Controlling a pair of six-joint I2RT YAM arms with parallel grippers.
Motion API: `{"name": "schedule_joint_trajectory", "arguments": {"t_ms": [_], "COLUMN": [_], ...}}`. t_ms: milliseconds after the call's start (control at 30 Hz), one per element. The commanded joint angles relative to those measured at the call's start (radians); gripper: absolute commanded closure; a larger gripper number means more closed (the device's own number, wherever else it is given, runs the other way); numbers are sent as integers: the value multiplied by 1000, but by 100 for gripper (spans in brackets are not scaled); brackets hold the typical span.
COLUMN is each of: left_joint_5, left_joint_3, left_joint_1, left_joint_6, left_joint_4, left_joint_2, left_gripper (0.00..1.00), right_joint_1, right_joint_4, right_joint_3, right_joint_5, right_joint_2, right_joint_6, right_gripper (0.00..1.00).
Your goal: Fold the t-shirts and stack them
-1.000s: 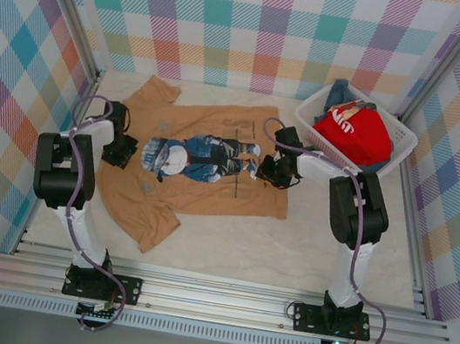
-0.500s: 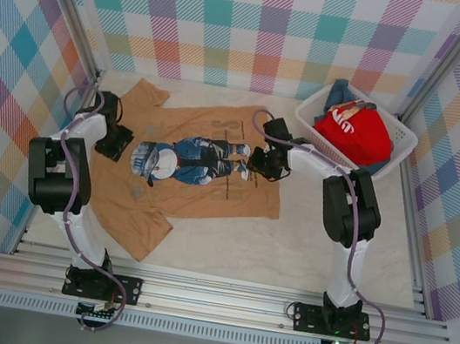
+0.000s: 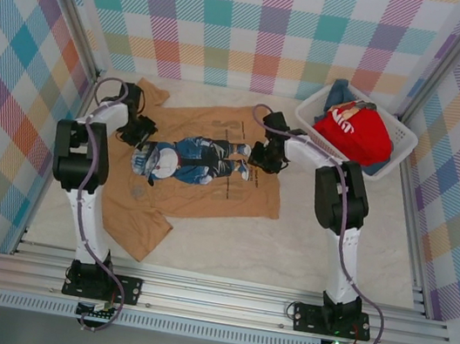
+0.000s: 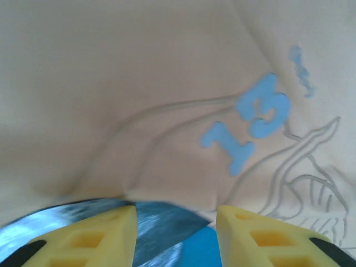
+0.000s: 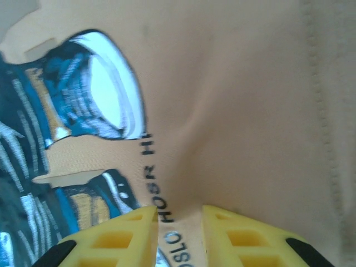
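The tan t-shirt (image 3: 209, 191) with its blue-denim cartoon figure (image 3: 197, 156) lies spread on the table, one sleeve hanging toward the front left. My left gripper (image 3: 139, 132) rests on the shirt beside the figure's head. Seen from the left wrist, the left gripper (image 4: 176, 214) has its yellow fingers (image 4: 100, 233) partly apart over flat cloth (image 4: 167, 83). My right gripper (image 3: 266, 156) sits at the figure's feet. The right wrist view shows the right gripper (image 5: 179, 214) part open over the tan cloth (image 5: 250, 111). The red t-shirt (image 3: 353, 133) and the blue one (image 3: 340, 92) lie in the basket.
A white lattice basket (image 3: 404, 145) stands at the back right corner. Checked walls and metal posts close in the table on three sides. Bare cream tabletop (image 3: 323, 249) stretches in front of the tan shirt.
Both grippers dragged the tan shirt to the left. Then the left gripper shifted right onto the print while the shirt stayed still. The right gripper stayed part open.
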Motion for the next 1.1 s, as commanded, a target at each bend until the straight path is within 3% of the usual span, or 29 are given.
{"name": "schedule_joint_trajectory", "arguments": {"t_ms": [0, 233, 433, 567, 733, 933, 1067], "left_joint_5": [73, 57, -90, -195, -129, 17, 49], "left_joint_3": [61, 262, 205, -32, -412, -867, -1046], "left_joint_1": [-58, -75, -76, -81, -151, -344, -421], "left_joint_6": [35, 50, 75, 61, 23, -216, -402], "left_joint_4": [-57, -148, -195, -228, -332, -382, -327], "left_joint_2": [128, 222, 18, -267, -625, -986, -1179], "left_gripper": [58, 58, 46, 42, 45, 49, 50], "right_joint_1": [-59, -117, -86, -80, -80, -80, -80], "right_joint_4": [-129, -191, -200, -167, -91, -50, -50], "right_joint_3": [32, 163, 195, 82, -162, -460, -600], "right_joint_5": [26, -4, -17, 13, -6, -93, -131], "right_joint_2": [62, 117, 16, -155, -381, -606, -715], "right_joint_6": [-7, -78, -143, -102, -9, 71, 75], "right_gripper": [73, 72, 66, 61, 61, 62, 62]}}
